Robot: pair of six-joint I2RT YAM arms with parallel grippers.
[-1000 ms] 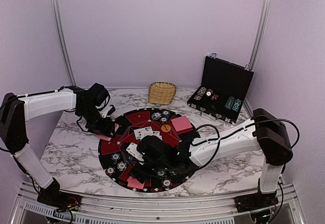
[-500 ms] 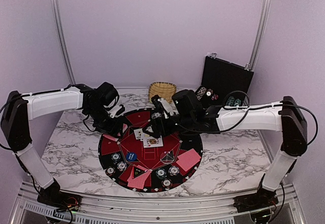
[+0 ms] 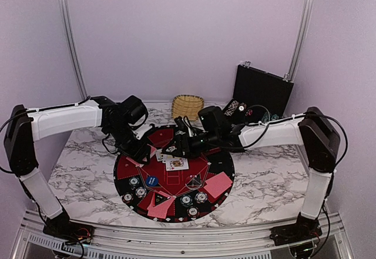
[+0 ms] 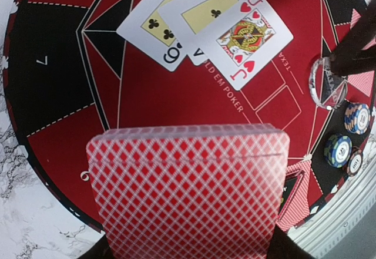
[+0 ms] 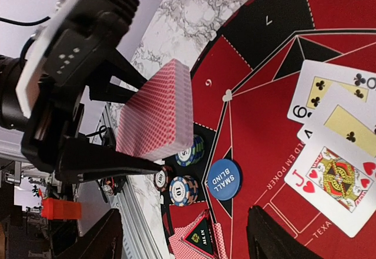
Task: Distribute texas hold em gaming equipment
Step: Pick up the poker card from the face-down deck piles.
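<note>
Where the marble desk carries the numbered mat, the left jaws pinch a deck of red-backed playing cards over its ten o'clock edge. The right jaws hang spread, seemingly empty, near three face-up cards. A blue small-blind button lies at eight o'clock.

Face-up cards on mat centre; basket behind mat; case right of basket.
</note>
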